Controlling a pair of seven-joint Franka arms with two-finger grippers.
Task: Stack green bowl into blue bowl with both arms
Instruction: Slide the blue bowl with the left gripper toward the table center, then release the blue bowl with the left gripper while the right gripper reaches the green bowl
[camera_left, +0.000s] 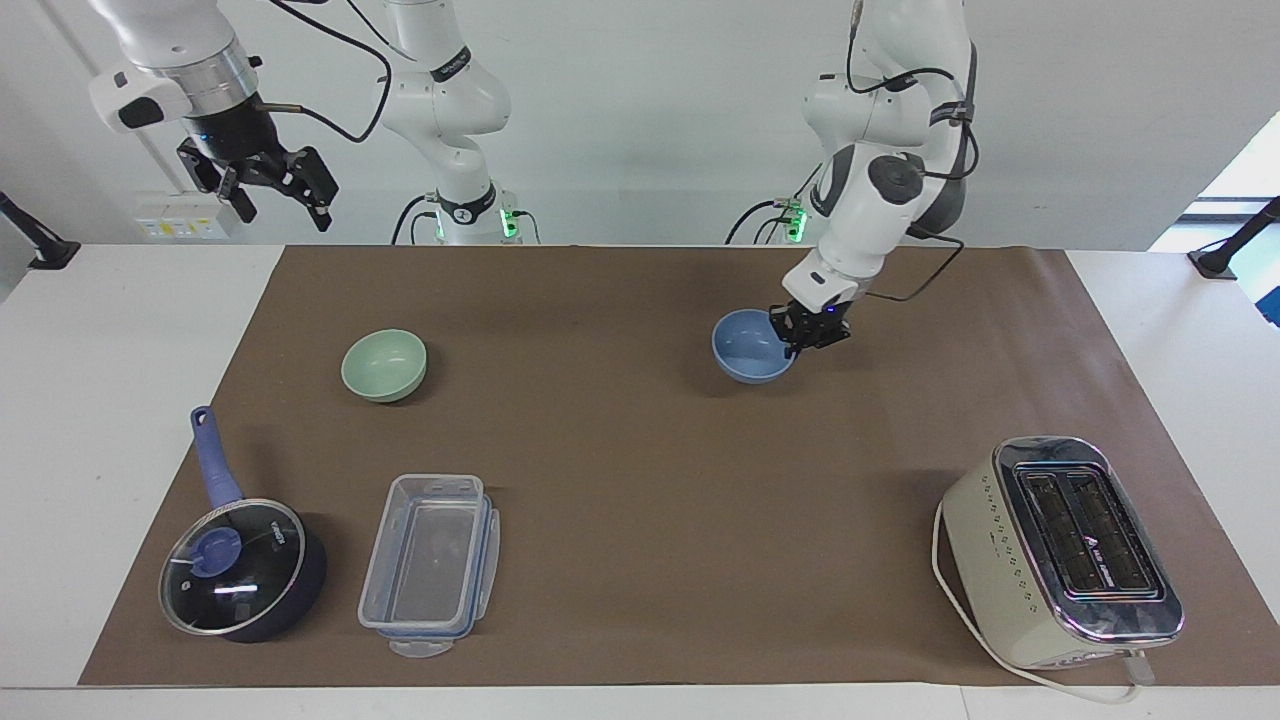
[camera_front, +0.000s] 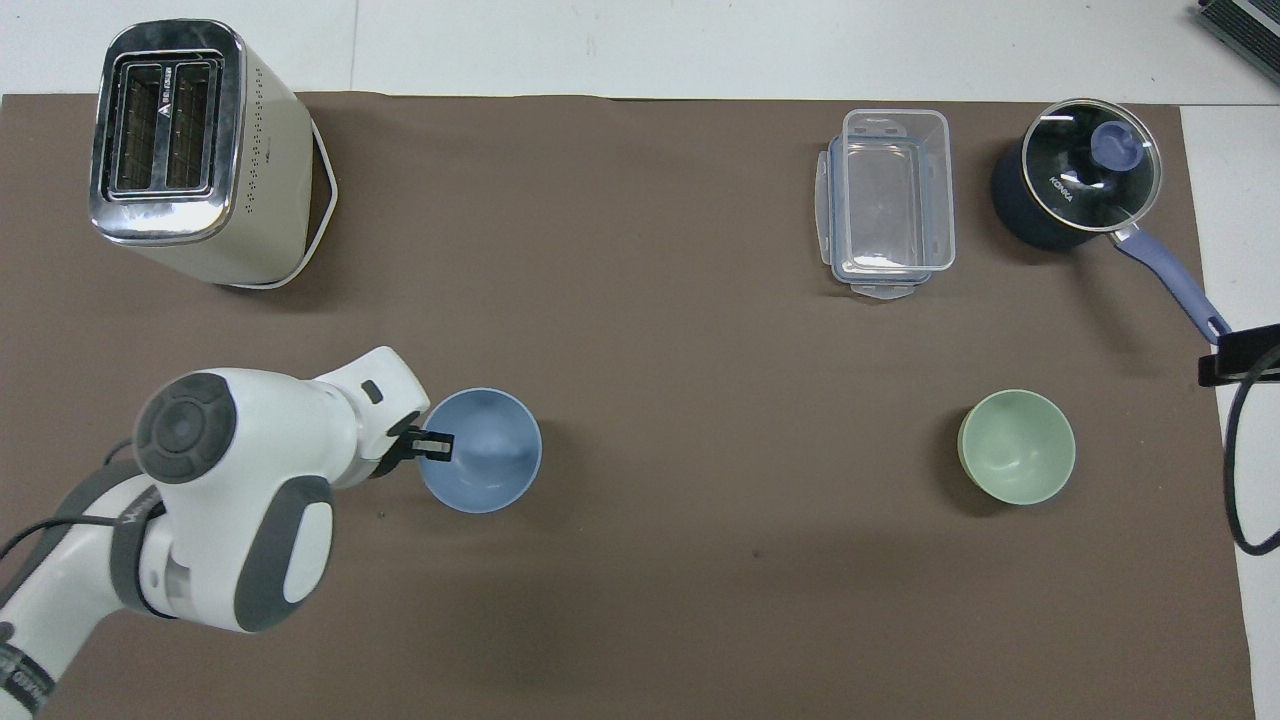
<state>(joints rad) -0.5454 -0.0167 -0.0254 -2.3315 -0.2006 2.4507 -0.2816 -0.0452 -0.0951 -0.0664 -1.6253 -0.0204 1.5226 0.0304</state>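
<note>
Matt blue bowl (camera_left: 752, 346) and green bowl (camera_left: 384, 365); clear plastic container (camera_left: 430, 563); glossy chrome-topped toaster (camera_left: 1062, 552); glass-lidded saucepan (camera_left: 240, 566); matt brown paper-like mat (camera_left: 640, 480).

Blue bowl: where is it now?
The blue bowl is held by its rim in the left gripper, near the mat's middle, toward the left arm's end from the green bowl.

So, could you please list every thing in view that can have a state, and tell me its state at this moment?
blue bowl: upright, empty, rim gripped by the left gripper.
green bowl: upright, empty, on the mat, untouched.
right gripper: open, raised, waiting at the right arm's end.
saucepan: glass lid on.
plastic container: uncovered, empty.
toaster: upright, no bread showing in its slots.
</note>
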